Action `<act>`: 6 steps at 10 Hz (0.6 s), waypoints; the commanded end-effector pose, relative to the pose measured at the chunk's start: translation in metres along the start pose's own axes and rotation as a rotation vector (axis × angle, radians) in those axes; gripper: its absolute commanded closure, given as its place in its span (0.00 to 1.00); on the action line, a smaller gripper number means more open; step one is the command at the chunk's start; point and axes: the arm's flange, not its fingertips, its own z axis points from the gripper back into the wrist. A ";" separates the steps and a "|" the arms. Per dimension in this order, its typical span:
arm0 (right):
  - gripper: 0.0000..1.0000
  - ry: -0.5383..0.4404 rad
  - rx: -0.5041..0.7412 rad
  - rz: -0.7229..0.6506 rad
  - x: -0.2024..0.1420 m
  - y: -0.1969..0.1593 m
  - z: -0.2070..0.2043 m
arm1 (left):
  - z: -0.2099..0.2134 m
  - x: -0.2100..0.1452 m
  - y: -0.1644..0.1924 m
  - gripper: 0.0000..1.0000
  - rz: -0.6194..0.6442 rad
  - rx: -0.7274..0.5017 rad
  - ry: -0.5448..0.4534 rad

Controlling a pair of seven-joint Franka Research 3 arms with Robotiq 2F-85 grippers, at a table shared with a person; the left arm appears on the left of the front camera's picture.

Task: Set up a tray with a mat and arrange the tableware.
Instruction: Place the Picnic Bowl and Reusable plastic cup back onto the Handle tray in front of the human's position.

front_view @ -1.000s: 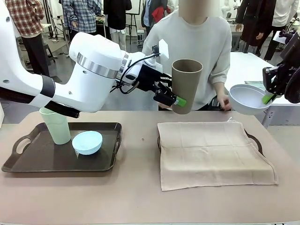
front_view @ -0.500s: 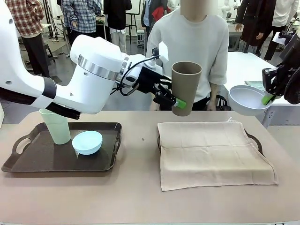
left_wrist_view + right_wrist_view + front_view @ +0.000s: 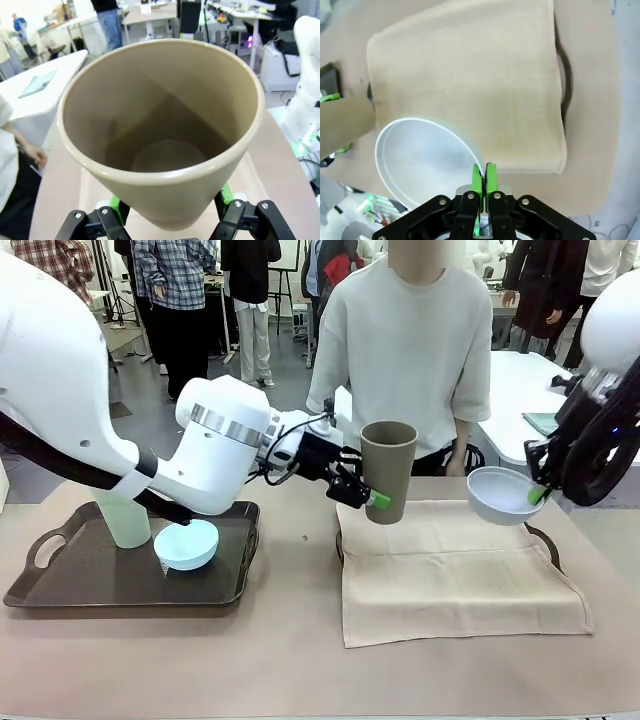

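On the dark tray (image 3: 60, 590) at the left of the table (image 3: 300, 660), the pale green tumbler (image 3: 125, 522) and the light blue bowl (image 3: 187, 543) were noted just beside each other. The matte brown tumbler (image 3: 388, 470) was gripped upright around its lower wall by the fingers of the left gripper (image 3: 381, 499), over the far left corner of the mat (image 3: 450, 575); contact with the cloth could not be told. The mat was draped over a second tray (image 3: 547, 540). The bluish-white bowl (image 3: 497, 496) was pinched at its rim by the clenched fingers of the right gripper (image 3: 537, 496), above the mat's far right. A straight descent, with the base seated flat before release, was judged best; the bowl should be levelled and placed apart from the tumbler.
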 end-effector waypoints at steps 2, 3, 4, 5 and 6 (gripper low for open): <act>0.96 -0.050 -0.061 -0.005 0.019 0.008 -0.027 | -0.011 -0.016 0.011 0.19 -0.019 -0.001 0.010; 0.96 -0.066 -0.131 -0.089 0.022 0.010 -0.021 | -0.010 -0.011 0.006 0.19 -0.013 0.007 0.039; 0.96 -0.024 -0.028 0.008 0.014 0.003 -0.023 | -0.010 -0.019 0.008 0.19 0.009 -0.008 0.007; 0.96 -0.024 -0.028 0.008 0.014 0.003 -0.023 | -0.010 -0.019 0.008 0.19 0.009 -0.008 0.007; 0.96 -0.024 -0.028 0.008 0.014 0.003 -0.023 | -0.010 -0.019 0.008 0.19 0.009 -0.008 0.007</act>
